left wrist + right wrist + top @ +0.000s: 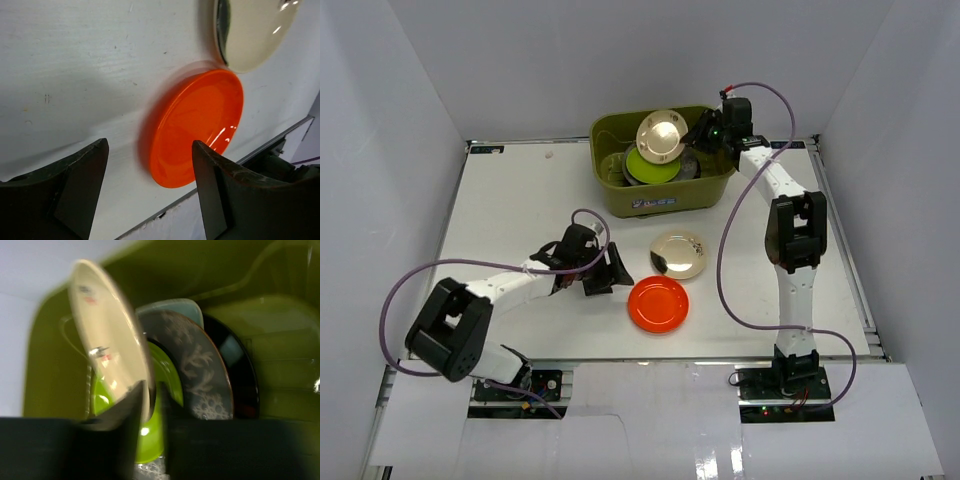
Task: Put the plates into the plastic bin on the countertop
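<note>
My right gripper is opening and letting go of the rim of the beige plate, which is tilted over the olive-green plastic bin; the plate also shows in the right wrist view. In the bin lie the lime green plate, the grey deer-patterned plate, the black plate and the pale teal plate. The orange-red plate and the cream plate with a dark patch lie on the white countertop. My left gripper is open and empty, just left of the orange-red plate.
The countertop's metal front rail runs close in front of the orange-red plate. White enclosure walls stand around the table. A purple cable loops beside the right arm.
</note>
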Robot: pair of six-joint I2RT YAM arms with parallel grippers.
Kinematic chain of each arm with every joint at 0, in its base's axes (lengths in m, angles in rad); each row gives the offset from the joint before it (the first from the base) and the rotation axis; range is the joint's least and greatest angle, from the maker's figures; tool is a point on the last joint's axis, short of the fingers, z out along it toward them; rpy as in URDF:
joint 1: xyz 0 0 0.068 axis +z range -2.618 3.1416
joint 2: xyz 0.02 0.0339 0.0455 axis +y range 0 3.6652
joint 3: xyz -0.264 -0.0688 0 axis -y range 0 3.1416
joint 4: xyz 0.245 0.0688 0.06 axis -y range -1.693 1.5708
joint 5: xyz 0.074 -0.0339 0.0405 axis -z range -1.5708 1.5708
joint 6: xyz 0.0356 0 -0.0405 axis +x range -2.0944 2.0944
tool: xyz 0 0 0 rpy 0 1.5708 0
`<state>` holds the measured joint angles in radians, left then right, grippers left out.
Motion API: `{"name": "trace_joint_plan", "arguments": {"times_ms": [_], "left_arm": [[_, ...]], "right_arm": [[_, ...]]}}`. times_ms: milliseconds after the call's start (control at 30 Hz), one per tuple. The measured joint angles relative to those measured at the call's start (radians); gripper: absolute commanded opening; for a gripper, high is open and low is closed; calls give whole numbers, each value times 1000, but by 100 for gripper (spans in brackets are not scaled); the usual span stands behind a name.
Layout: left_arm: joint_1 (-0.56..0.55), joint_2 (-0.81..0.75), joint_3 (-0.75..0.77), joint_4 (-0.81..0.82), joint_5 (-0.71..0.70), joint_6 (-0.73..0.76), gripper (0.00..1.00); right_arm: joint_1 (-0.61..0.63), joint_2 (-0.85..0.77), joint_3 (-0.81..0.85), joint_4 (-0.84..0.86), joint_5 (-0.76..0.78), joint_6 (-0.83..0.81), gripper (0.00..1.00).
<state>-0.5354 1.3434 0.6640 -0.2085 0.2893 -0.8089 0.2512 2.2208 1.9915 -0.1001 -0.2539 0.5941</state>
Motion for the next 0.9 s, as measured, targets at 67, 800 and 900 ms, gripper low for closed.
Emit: {"name": "trace_joint_plan", "arguments": {"times_ms": [67,800,900], "left_arm": [[-27,82,16,11,0,12,75],[-105,102,35,17,5,65,0],[-101,-23,63,-63,-32,68,0]], "right_arm": [[0,38,11,-56,-6,-1,74],[-21,-841,-1297,266,44,-25,70],[-21,-758,-1322,269,7,-20,71]]}}
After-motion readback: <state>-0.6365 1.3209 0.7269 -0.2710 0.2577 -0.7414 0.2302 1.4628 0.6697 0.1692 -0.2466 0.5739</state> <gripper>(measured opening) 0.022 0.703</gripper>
